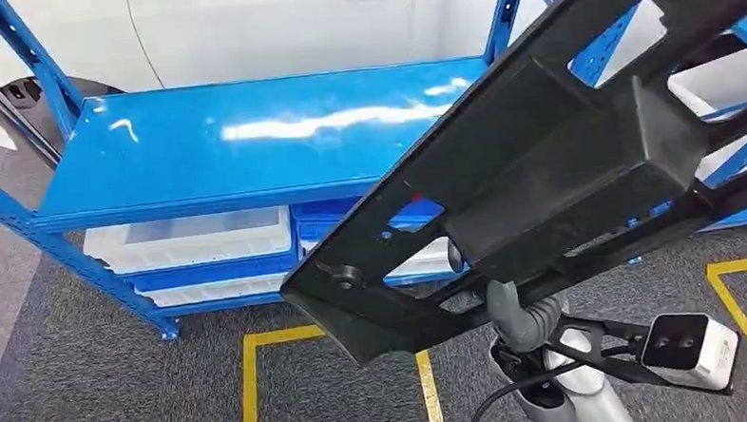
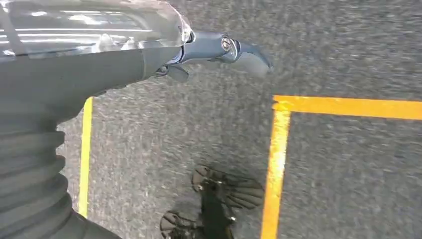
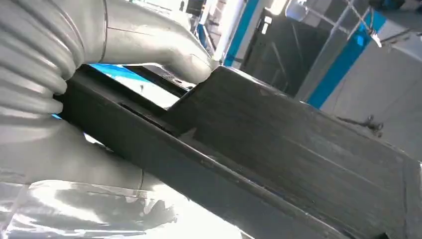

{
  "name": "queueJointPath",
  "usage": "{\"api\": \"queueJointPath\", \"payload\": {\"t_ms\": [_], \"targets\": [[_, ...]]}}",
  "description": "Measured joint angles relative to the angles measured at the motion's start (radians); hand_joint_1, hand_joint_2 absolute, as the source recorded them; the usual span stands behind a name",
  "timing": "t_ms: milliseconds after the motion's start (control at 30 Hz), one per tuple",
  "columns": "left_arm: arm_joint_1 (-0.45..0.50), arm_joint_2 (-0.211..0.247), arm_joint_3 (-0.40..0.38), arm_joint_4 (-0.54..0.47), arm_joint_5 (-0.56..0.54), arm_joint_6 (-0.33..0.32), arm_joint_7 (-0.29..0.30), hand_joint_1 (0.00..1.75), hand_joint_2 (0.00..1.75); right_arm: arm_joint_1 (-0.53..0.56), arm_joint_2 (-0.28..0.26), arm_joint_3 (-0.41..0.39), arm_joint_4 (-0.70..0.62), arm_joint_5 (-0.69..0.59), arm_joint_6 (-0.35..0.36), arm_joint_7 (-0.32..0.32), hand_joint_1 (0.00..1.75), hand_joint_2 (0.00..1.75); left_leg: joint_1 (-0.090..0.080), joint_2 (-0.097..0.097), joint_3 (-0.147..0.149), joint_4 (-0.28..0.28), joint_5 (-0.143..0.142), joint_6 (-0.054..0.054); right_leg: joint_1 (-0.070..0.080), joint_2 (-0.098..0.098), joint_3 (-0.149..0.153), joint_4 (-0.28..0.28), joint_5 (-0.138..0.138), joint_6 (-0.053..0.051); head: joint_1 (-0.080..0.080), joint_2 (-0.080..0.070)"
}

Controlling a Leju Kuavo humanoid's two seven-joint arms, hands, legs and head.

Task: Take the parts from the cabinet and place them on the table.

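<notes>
Part-carrying is the step you're in. On your left, the left hand (image 2: 219,50) hangs over the carpet, fingers open on nothing. Ahead stands the blue rack (image 1: 252,140). On your right, the right hand (image 3: 74,109) grips the long black part (image 1: 539,166), raised and tilted. Next, I judge, you need to find the table and level the part.

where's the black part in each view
Head view: the black part runs diagonally from lower centre to the upper right corner, in front of the blue rack.
Left wrist view: not in it.
Right wrist view: it crosses from the left edge to lower right, held by the right robot hand.
Shared landmark: the blue rack.
</notes>
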Motion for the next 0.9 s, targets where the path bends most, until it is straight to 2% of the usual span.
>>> {"api": "queueJointPath", "payload": {"t_ms": [33,67,100,133,167,200,233,300,333,367,400,433,500,533,567,667,700,733,767,800,833,867,900], "targets": [[0.001,0.0,0.0,0.0,0.002,0.003,0.001,0.0,1.75,-0.006,-0.003,0.004,0.004,-0.002,0.0,0.0,1.75,1.75,-0.005,-0.002,-0.014,0.012,0.004,-0.006,0.007,-0.001,0.06,-0.094,-0.055,-0.005,0.0,0.0],[0.002,-0.001,0.0,0.0,0.004,0.006,0.003,0.0,1.75,-0.007,-0.006,0.006,0.009,-0.004,0.001,0.0,1.75,1.75,-0.004,-0.001,-0.012,0.013,0.008,-0.013,0.009,0.003,0.056,-0.095,-0.059,-0.02,-0.001,0.0],[0.001,-0.001,0.0,0.0,0.005,0.011,0.004,0.0,1.75,-0.012,-0.01,0.008,0.013,-0.004,0.001,-0.002,1.75,1.75,-0.004,-0.001,-0.012,0.016,0.013,-0.019,0.009,0.003,0.053,-0.101,-0.058,-0.025,0.0,0.0],[0.002,-0.001,0.0,0.0,0.007,0.014,0.005,0.0,1.75,-0.016,-0.013,0.01,0.018,-0.005,0.001,-0.001,1.75,1.75,-0.002,-0.001,-0.013,0.012,0.022,-0.026,0.014,0.003,0.049,-0.097,-0.053,-0.034,0.0,0.0],[0.002,-0.002,0.0,0.0,0.008,0.014,0.005,0.0,1.75,-0.019,-0.015,0.011,0.021,-0.007,0.001,-0.001,1.75,1.75,-0.002,-0.001,-0.014,0.007,0.03,-0.034,0.01,0.003,0.045,-0.103,-0.043,-0.045,0.0,0.0],[0.003,-0.003,0.0,0.0,0.008,0.015,0.005,0.0,1.75,-0.025,-0.016,0.011,0.025,-0.009,0.001,0.0,1.75,1.75,0.003,-0.003,-0.022,0.018,0.019,-0.038,0.006,-0.002,0.041,-0.108,-0.031,-0.053,0.0,0.0],[0.005,-0.005,0.0,0.0,0.009,0.015,0.005,0.0,1.75,-0.03,-0.017,0.013,0.029,-0.01,0.0,-0.001,1.75,1.75,0.003,-0.004,-0.036,0.052,-0.028,-0.043,0.006,0.0,0.032,-0.11,-0.021,-0.062,0.0,0.0],[0.005,-0.004,0.001,0.0,0.016,0.016,0.006,0.0,1.75,-0.034,-0.018,0.015,0.035,-0.013,-0.008,-0.001,1.75,1.75,0.005,-0.004,-0.087,0.2,-0.133,-0.053,0.008,-0.001,0.014,-0.109,-0.007,-0.065,0.0,0.0],[0.005,-0.004,0.002,0.0,0.018,0.017,0.008,0.0,1.75,-0.034,-0.02,0.018,0.04,-0.013,-0.012,-0.001,1.75,1.75,0.005,-0.004,-0.11,0.272,-0.161,-0.056,0.009,-0.001,0.005,-0.108,-0.001,-0.065,0.0,0.0],[0.006,-0.004,0.003,0.0,0.019,0.016,0.011,0.0,1.75,-0.033,-0.024,0.025,0.047,-0.013,-0.013,-0.001,1.75,1.75,0.005,-0.004,-0.118,0.314,-0.166,-0.057,0.01,-0.001,-0.001,-0.107,0.004,-0.064,0.0,0.0],[0.007,-0.004,0.004,0.0,0.022,0.011,0.017,0.0,1.75,-0.032,-0.027,0.032,0.053,-0.013,-0.01,0.0,1.75,1.75,0.005,-0.004,-0.1,0.302,-0.15,-0.057,0.01,0.0,-0.007,-0.106,0.008,-0.063,0.0,0.0],[0.008,-0.004,0.005,0.0,0.023,0.011,0.018,0.0,1.75,-0.031,-0.028,0.036,0.056,-0.013,-0.006,0.0,1.75,1.75,0.005,-0.004,-0.056,0.242,-0.119,-0.053,0.011,0.0,-0.01,-0.105,0.011,-0.061,0.0,0.0],[0.008,-0.003,0.006,0.0,0.026,0.011,0.02,0.0,1.75,-0.031,-0.03,0.039,0.058,-0.012,-0.001,0.0,1.75,1.75,0.004,-0.005,0.063,0.056,-0.056,-0.039,0.012,0.0,-0.01,-0.104,0.013,-0.058,0.0,0.0],[0.008,-0.001,0.006,0.0,0.027,0.011,0.022,0.0,1.75,-0.032,-0.031,0.041,0.059,-0.009,0.005,0.0,1.75,1.75,-0.005,0.013,0.095,-0.002,-0.072,-0.028,0.017,-0.01,-0.01,-0.104,0.014,-0.056,0.0,0.0],[0.006,-0.001,0.007,0.0,0.027,0.015,0.029,0.0,1.75,-0.032,-0.031,0.045,0.061,-0.006,0.02,0.0,1.75,1.75,-0.009,0.014,0.095,-0.003,-0.062,-0.021,0.018,-0.009,-0.011,-0.105,0.017,-0.049,0.0,0.0],[0.006,0.005,0.011,0.0,0.039,0.019,0.043,0.0,1.75,-0.035,-0.032,0.063,0.068,0.007,0.057,0.026,1.75,1.75,-0.011,0.001,0.086,-0.014,-0.057,-0.005,0.017,-0.021,-0.01,-0.111,0.023,-0.032,0.0,0.0],[0.006,0.005,0.016,0.0,0.04,0.016,0.045,0.0,1.75,-0.037,-0.032,0.066,0.073,0.016,0.063,0.034,1.75,1.75,0.003,-0.002,0.091,-0.026,-0.046,0.001,0.017,-0.02,-0.013,-0.106,0.015,-0.025,0.0,0.0],[0.005,0.005,0.018,0.0,0.039,0.015,0.046,0.0,1.75,-0.041,-0.032,0.068,0.081,0.022,0.068,0.033,1.75,1.75,0.001,-0.006,0.088,-0.03,-0.042,0.006,0.016,-0.013,-0.025,-0.077,-0.01,-0.022,0.0,0.0],[0.004,0.005,0.019,0.0,0.039,0.024,0.044,0.0,1.75,-0.046,-0.032,0.071,0.089,0.032,0.071,0.03,1.75,1.75,0.001,-0.01,0.084,-0.029,-0.039,0.01,0.015,-0.008,-0.055,-0.015,-0.051,-0.021,0.0,0.0],[0.005,0.005,0.02,0.0,0.038,0.032,0.04,0.0,1.75,-0.045,-0.031,0.072,0.098,0.044,0.07,0.027,1.75,1.75,0.0,-0.015,0.08,-0.029,-0.037,0.012,0.013,-0.006,-0.096,0.077,-0.097,-0.019,0.0,0.0],[0.006,0.005,0.021,0.0,0.038,0.031,0.034,0.0,1.75,-0.043,-0.031,0.072,0.102,0.055,0.07,0.027,1.75,1.75,-0.001,-0.021,0.075,-0.027,-0.036,0.012,0.012,-0.005,-0.135,0.159,-0.129,-0.016,0.0,0.0],[0.008,0.005,0.022,0.0,0.035,0.032,0.031,0.0,1.75,-0.04,-0.03,0.072,0.102,0.063,0.07,0.028,1.75,1.75,-0.001,-0.027,0.071,-0.024,-0.035,0.012,0.011,-0.004,-0.159,0.209,-0.137,-0.015,0.0,0.0],[0.011,0.006,0.022,0.0,0.034,0.033,0.029,0.0,1.75,-0.038,-0.029,0.071,0.1,0.069,0.071,0.029,1.75,1.75,-0.001,-0.036,0.069,-0.02,-0.034,0.011,0.01,-0.004,-0.157,0.204,-0.121,-0.014,0.0,0.0]]}}
